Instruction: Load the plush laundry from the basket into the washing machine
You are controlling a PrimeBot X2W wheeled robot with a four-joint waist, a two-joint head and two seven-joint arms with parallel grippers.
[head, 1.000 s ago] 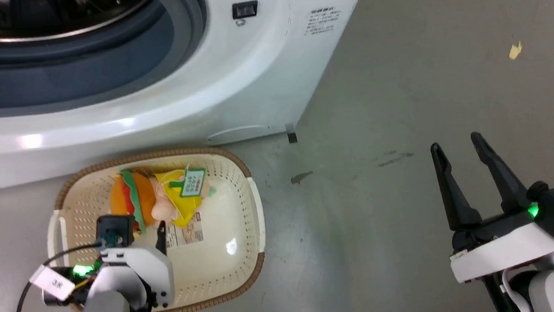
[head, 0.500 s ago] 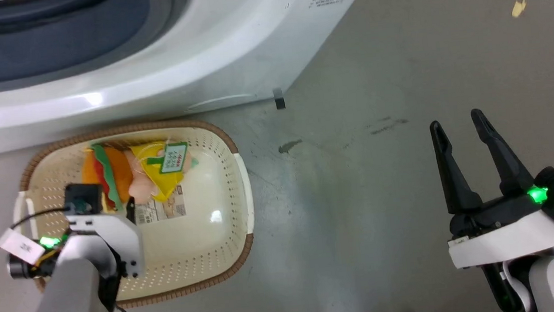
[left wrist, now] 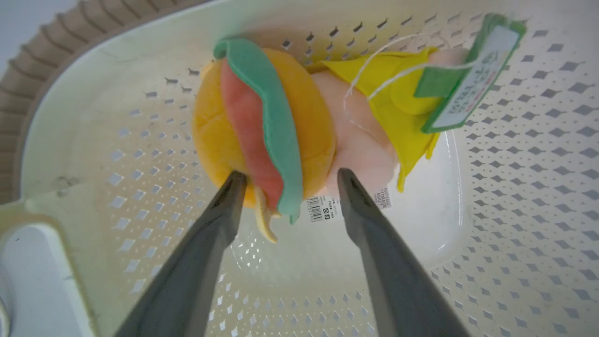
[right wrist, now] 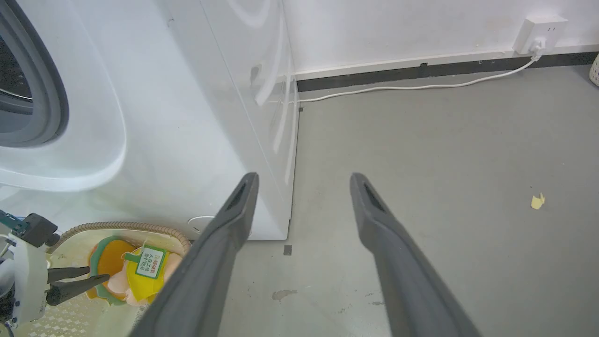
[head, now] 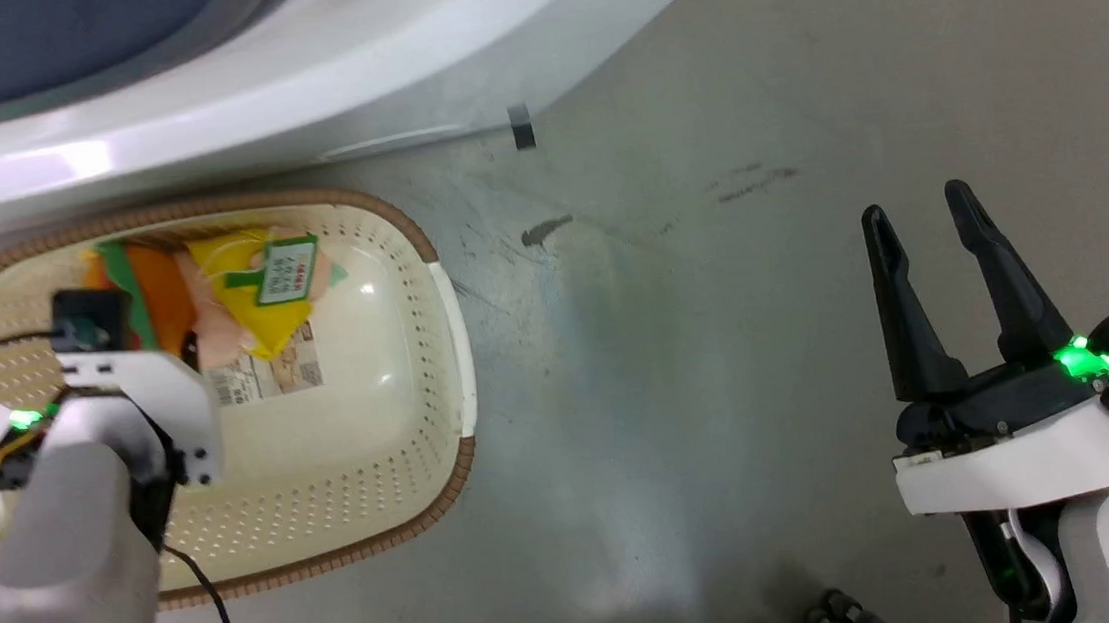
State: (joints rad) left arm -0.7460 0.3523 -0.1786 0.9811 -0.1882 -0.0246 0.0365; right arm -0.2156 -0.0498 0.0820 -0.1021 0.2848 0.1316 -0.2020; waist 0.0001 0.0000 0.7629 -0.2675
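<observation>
The plush laundry [head: 243,304] lies at the far end of the cream basket [head: 375,207]: an orange hamburger with green and red layers [left wrist: 262,121], pale pink and yellow pieces and a green tag [left wrist: 472,79]. My left gripper [left wrist: 290,175] is down inside the basket and open. One fingertip sits at the hamburger's orange edge, the other at the pink piece. From the right wrist view the left gripper [right wrist: 89,276] is seen reaching the plush [right wrist: 135,271]. My right gripper [head: 914,202] hangs open and empty over the floor. The white washing machine [head: 292,63] stands just behind the basket.
The washer's side wall [right wrist: 234,117] and grey door seal [right wrist: 51,93] rise to the left of my right gripper [right wrist: 303,177]. A white cable runs along the wall to a socket [right wrist: 538,28]. A yellow scrap [right wrist: 537,201] lies on the grey floor.
The head camera has tilted, so the washer and basket slid up and left in its picture. My left gripper has gone a little deeper into the basket towards the plush. The right gripper stays open.
</observation>
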